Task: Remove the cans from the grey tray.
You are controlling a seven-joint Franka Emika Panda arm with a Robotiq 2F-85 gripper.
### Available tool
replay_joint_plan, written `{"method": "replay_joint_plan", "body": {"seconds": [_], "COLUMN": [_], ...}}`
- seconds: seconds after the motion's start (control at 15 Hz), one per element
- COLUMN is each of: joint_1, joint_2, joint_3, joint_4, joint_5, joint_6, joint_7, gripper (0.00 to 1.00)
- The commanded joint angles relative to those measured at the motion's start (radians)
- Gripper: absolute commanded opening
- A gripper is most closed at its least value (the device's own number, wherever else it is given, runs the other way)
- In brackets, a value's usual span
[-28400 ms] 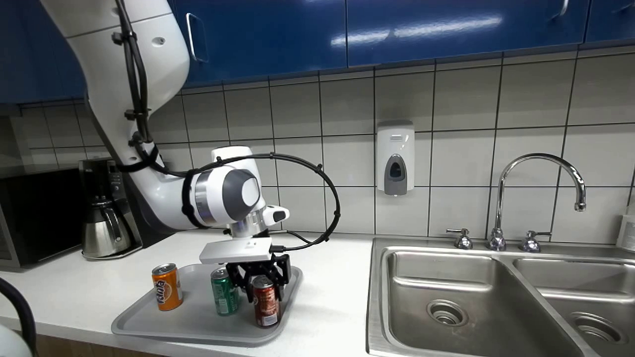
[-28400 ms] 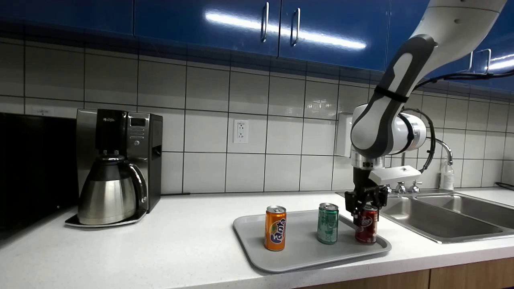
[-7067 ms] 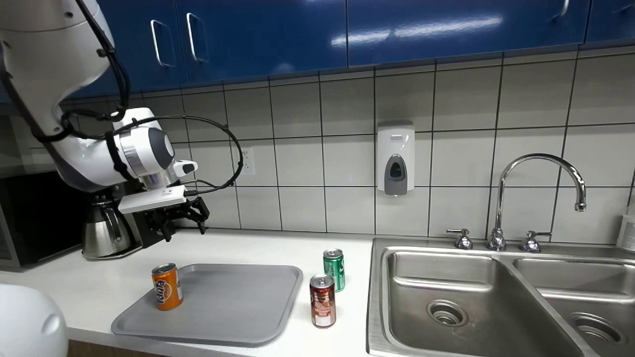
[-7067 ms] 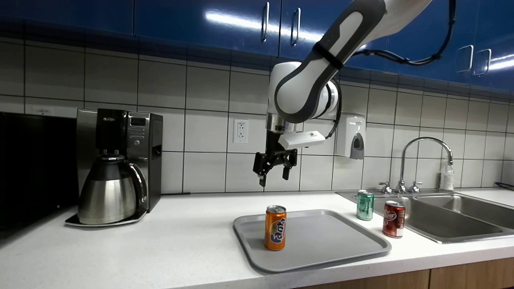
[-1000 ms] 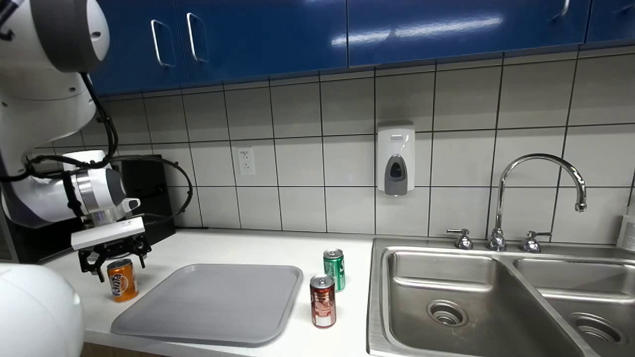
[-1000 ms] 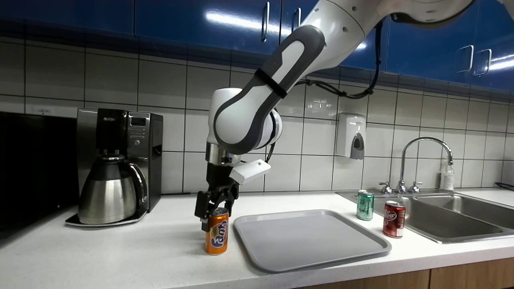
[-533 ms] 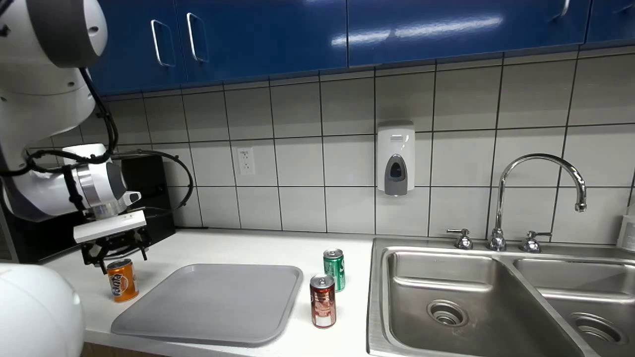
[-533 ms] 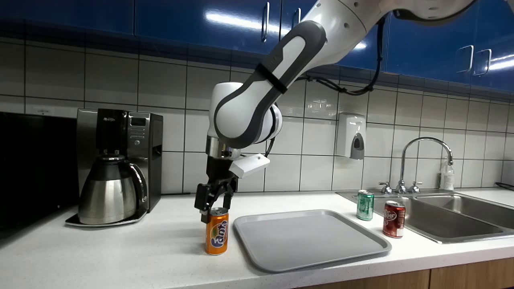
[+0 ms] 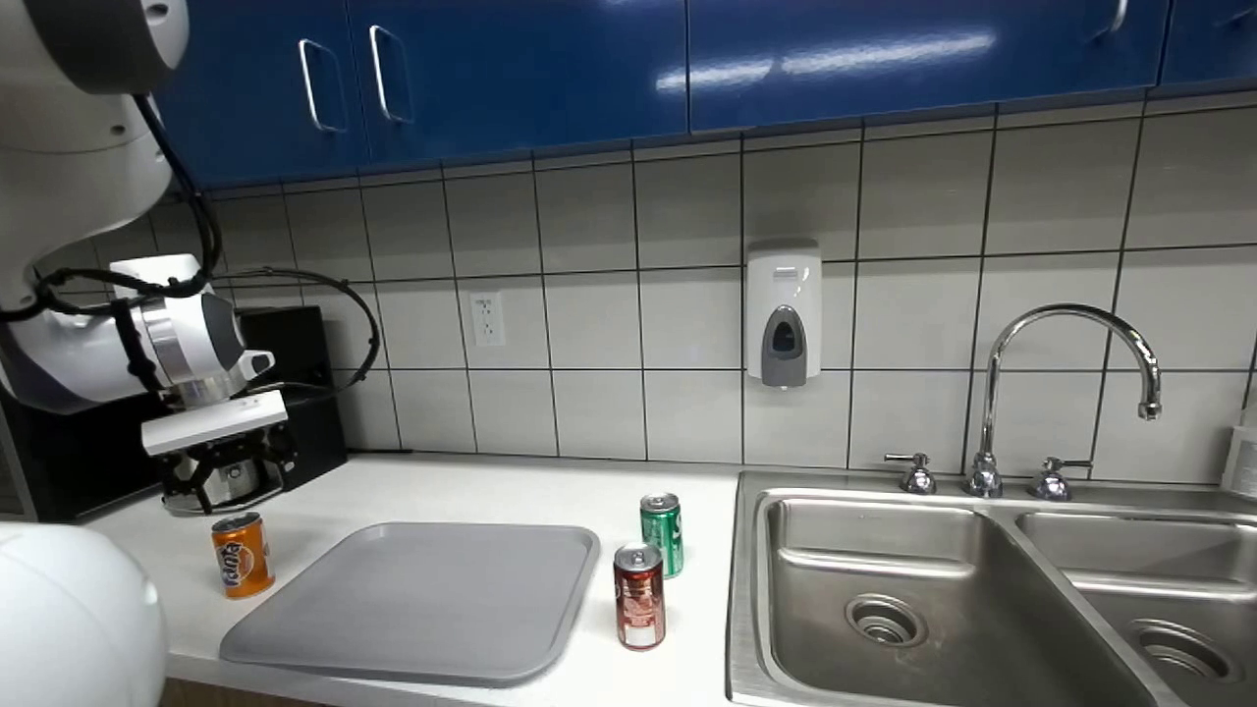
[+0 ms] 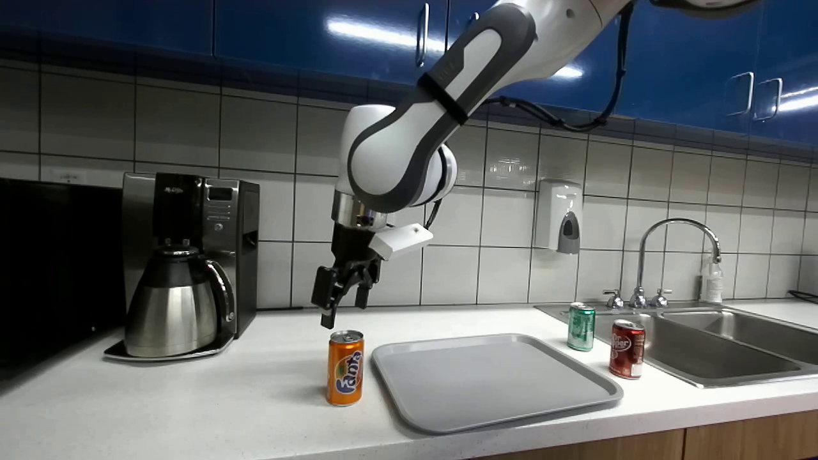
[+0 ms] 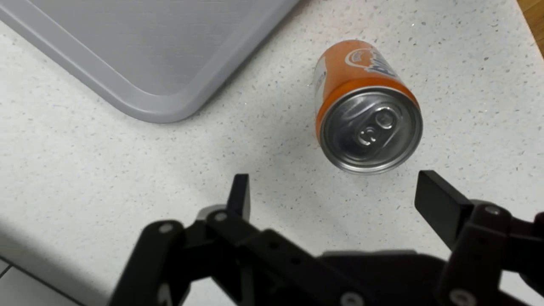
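The grey tray (image 10: pixel 498 383) lies flat on the white counter (image 10: pixel 192 409), close to the near edge. The orange Fanta can (image 10: pixel 345 370) stands up straight on the counter, just beside the tray's left side and not touching it. To the right of the tray stands the red Dr Pepper can (image 10: pixel 626 350), also on the counter. Near it, a bit farther back, is the green can (image 10: pixel 581 327) (its name is too small to read). It stands up on the counter too.

The black gripper (image 10: pixel 345 309) hangs on the left, higher than the Fanta can and apart from it. In the wrist view its two fingers (image 11: pixel 437 204) are spread wide, with a big gap between them.

On the right is a steel sink (image 9: pixel 953 658) with two bowls, and a shiny tap (image 9: pixel 989 393) stands at its far side. Far on the left is a coffee maker (image 10: pixel 220 239) with a silver coffee pot (image 10: pixel 172 319). On the far wall are pale tiles (image 9: pixel 589 216), a wall socket (image 9: pixel 486 319) and a soap dispenser (image 9: pixel 783 314). Blue cupboards (image 9: pixel 530 79) hang up high.
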Motion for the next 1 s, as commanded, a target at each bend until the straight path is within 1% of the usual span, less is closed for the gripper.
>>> {"method": "replay_joint_plan", "body": {"seconds": [0.0,0.47,0.93], "joint_1": [-0.035,-0.118,-0.195], "joint_2": [-0.118,-0.289,-0.452], "joint_3": [0.008,-0.003,-0.051], "joint_4": [-0.109,-0.291,-0.468], "joint_5": [-0.008,0.024,0.044], "joint_6": [0.044,0.099,0.127], "joint_7": [-0.021,-0.034,-0.056], "gripper": [1.00,1.00,1.00]}}
